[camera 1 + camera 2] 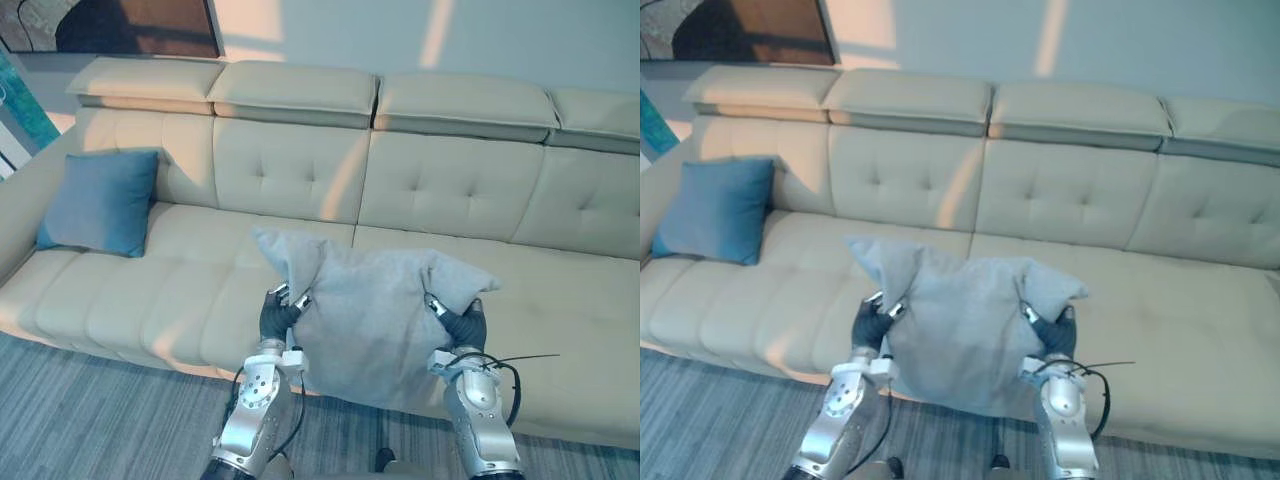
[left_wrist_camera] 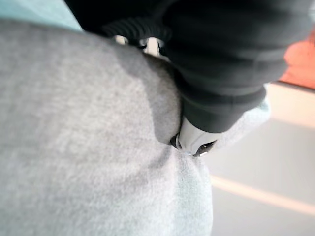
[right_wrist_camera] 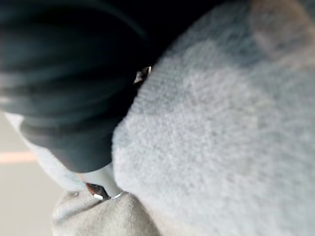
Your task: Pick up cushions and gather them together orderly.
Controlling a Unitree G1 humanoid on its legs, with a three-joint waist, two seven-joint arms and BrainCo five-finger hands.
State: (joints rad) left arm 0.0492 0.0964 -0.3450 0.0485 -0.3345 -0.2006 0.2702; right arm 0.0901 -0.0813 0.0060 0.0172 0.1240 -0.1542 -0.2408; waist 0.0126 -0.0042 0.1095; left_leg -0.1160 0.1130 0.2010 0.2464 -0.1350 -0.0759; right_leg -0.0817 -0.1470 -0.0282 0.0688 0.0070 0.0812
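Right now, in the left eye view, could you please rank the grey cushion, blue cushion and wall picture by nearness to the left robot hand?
1. grey cushion, gripped by the left robot hand.
2. blue cushion, sofa's left end.
3. wall picture, high on the left.

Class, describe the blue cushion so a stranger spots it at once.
Find the long beige sofa. At its left end, a blue cushion leans in the corner. Unlike the grey cushion gripped by the left robot hand and right robot hand, nothing holds it.

Grey cushion [image 1: 370, 320] hangs crumpled; blue cushion [image 1: 100, 200] leans at left end of sofa [image 1: 560, 300].
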